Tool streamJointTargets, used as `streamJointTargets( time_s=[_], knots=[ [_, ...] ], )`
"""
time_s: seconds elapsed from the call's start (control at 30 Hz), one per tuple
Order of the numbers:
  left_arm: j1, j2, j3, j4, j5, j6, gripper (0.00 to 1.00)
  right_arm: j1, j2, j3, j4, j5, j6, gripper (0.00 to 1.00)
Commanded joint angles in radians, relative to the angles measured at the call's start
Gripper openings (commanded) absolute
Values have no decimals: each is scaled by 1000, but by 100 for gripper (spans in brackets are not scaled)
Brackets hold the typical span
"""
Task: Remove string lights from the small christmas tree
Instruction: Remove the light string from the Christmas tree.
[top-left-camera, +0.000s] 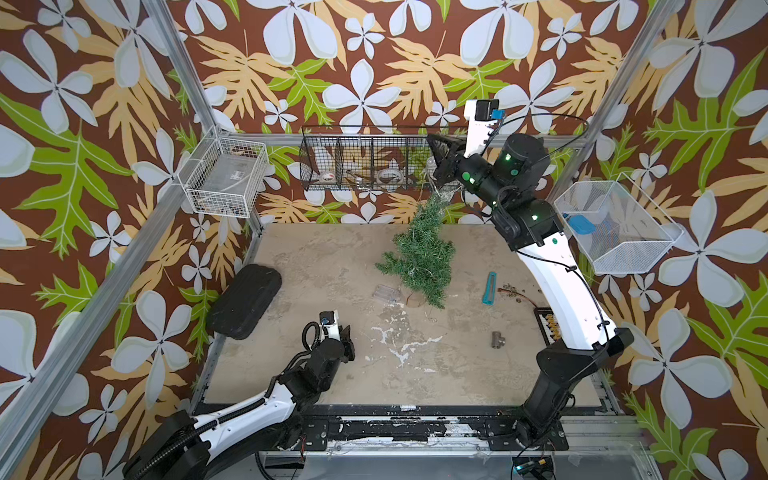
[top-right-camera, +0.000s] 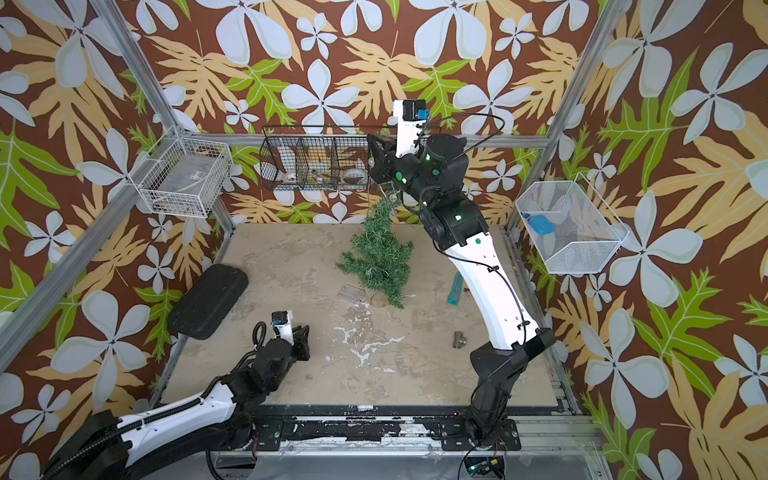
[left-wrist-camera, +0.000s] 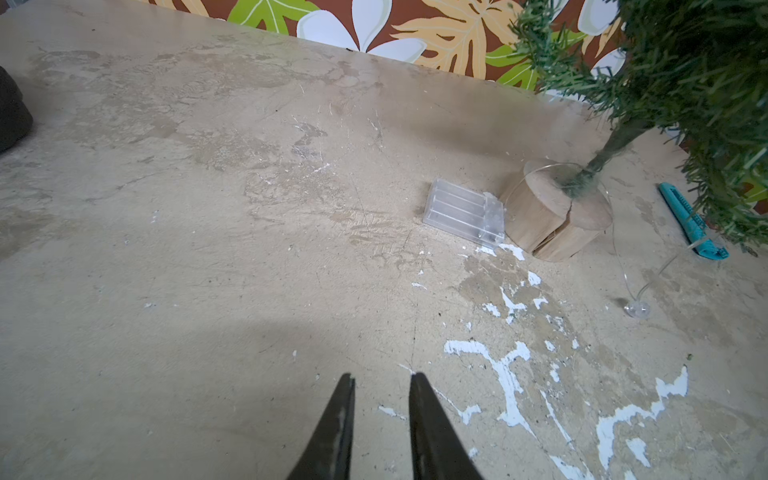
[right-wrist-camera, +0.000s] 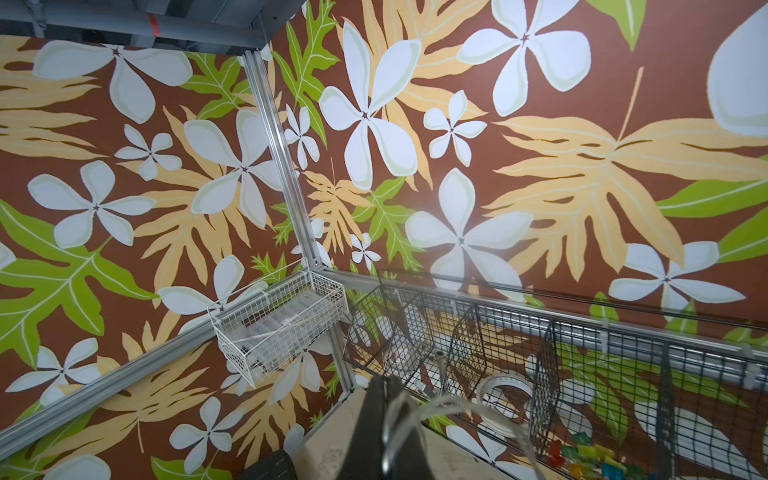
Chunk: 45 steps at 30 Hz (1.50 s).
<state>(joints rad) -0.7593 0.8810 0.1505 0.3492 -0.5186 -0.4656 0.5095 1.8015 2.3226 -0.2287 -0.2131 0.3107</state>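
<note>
The small christmas tree leans over mid-table, its tip toward the raised right gripper. Its wooden base rests on the table beside the clear plastic box. My right gripper is shut on a loop of the string lights, held high by the back basket. The strand hangs from it to the treetop. More wire circles the base, and a bulb lies on the table. My left gripper hovers open and empty near the front left.
A black pad lies at the left edge. A teal tool and a metal fitting lie right of the tree. A white wire basket, a black wire basket and a white mesh basket hang on the walls.
</note>
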Motion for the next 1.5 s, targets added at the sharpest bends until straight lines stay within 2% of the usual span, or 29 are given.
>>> streamJointTargets(
  time_s=[0.0, 0.2, 0.43, 0.83, 1.13, 1.47],
  knots=[
    [0, -1, 1, 20, -6, 10, 26, 9, 18, 33, 46, -10, -8, 0],
    [0, -1, 0, 20, -6, 12, 26, 11, 59, 78, 112, -20, -1, 0],
    [0, -1, 0, 22, -7, 12, 25, 32, 98, 98, 212, -102, 29, 0],
    [0, -11, -3, 20, -12, 12, 24, 122, 139, 98, 184, -189, -8, 0],
    [0, -19, -8, 20, -15, 12, 24, 191, -41, -171, 142, -169, -86, 0],
    [0, -16, -11, 26, -34, 15, 24, 201, -381, -614, 164, -52, -138, 0]
  ],
)
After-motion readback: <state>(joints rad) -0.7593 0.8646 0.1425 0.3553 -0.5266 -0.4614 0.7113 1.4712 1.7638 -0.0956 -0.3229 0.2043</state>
